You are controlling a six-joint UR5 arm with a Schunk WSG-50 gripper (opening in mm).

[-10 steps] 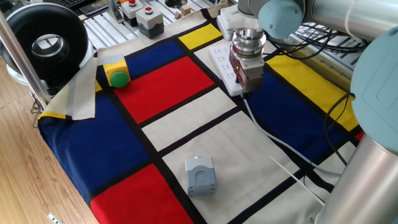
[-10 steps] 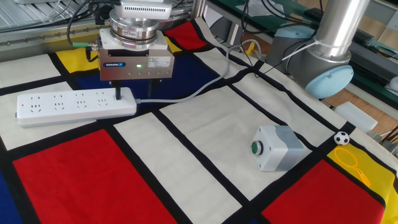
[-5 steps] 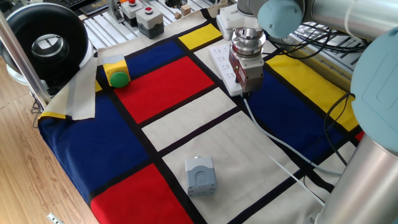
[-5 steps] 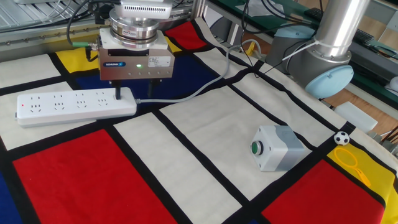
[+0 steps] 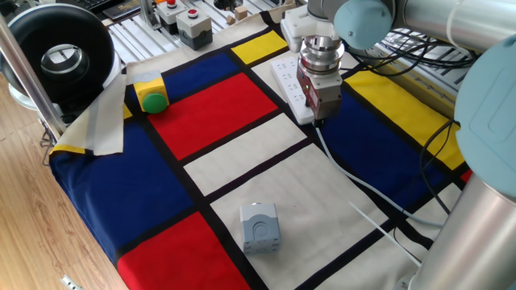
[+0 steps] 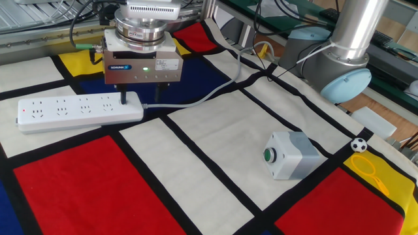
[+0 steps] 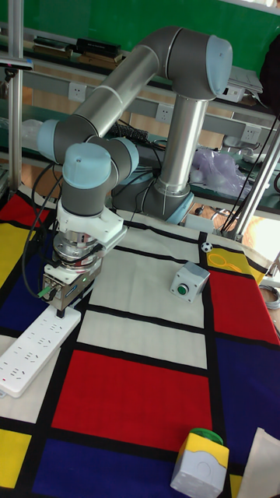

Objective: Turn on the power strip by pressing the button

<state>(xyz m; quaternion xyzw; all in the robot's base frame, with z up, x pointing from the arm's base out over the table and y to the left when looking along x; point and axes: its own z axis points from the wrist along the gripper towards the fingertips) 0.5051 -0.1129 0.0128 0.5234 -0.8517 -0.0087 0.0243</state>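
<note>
The power strip is a long white bar lying on the checked cloth, also seen in the first fixed view and the tall view. Its white cable leaves the right end. My gripper hangs straight down over that cable end, open. One dark finger rests its tip on the strip's top face, while the other stands past the end, above the cable. The button is hidden under that fingertip. The gripper also shows in the other views.
A grey box with a green button stands right of centre. A green dome button on a yellow box sits at the cloth's far side, red buttons on grey boxes beyond the cloth. The arm's base and a small ball are at the right.
</note>
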